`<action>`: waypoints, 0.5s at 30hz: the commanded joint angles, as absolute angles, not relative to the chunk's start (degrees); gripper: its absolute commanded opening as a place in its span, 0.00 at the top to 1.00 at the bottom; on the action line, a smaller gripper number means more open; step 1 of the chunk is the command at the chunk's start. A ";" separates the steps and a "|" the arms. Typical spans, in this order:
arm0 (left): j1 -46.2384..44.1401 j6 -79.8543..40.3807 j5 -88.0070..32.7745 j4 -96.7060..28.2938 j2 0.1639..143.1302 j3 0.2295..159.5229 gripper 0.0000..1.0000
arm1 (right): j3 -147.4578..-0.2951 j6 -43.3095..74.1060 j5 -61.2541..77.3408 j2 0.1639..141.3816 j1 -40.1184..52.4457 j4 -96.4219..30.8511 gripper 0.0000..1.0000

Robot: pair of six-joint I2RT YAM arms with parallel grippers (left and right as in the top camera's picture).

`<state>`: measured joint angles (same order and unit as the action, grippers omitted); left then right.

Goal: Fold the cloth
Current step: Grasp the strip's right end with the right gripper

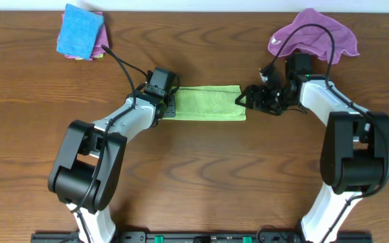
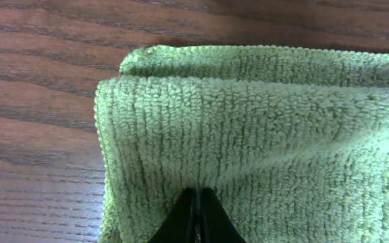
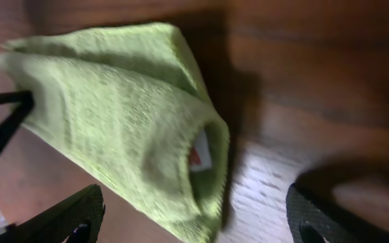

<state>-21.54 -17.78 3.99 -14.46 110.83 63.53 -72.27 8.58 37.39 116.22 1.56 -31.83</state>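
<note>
Mid-table on the wooden table [image 1: 201, 196], the cloth [image 1: 208, 103] lies as a folded lime strip between both arms; it looks light, soft, limp and fuzzy, not fragile, and the layers may slide, so best pinched through all layers at an end corner. Right gripper [image 1: 243, 100] stands wide, straddling the right end, holding nothing. Left gripper [image 2: 196, 206] is closed tight, tips on the left end; real pinch or not, can't tell. Small white tag [image 3: 200, 152] with a red mark sits inside the fold, unreadable

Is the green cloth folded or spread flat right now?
Folded: the green cloth lies as a narrow strip, with stacked layers showing at its ends in both wrist views.
</note>
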 commanded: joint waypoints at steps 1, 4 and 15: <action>-21.47 -18.04 1.43 -16.88 114.59 59.94 0.94 | -71.55 10.33 39.83 120.99 3.07 -31.44 0.13; -21.47 -18.04 1.43 -16.43 114.59 59.94 0.95 | -71.55 10.52 40.91 122.98 5.10 -30.96 0.14; -21.47 -18.04 1.43 -16.19 114.59 59.94 0.94 | -71.61 14.87 33.21 123.70 7.94 -26.98 0.28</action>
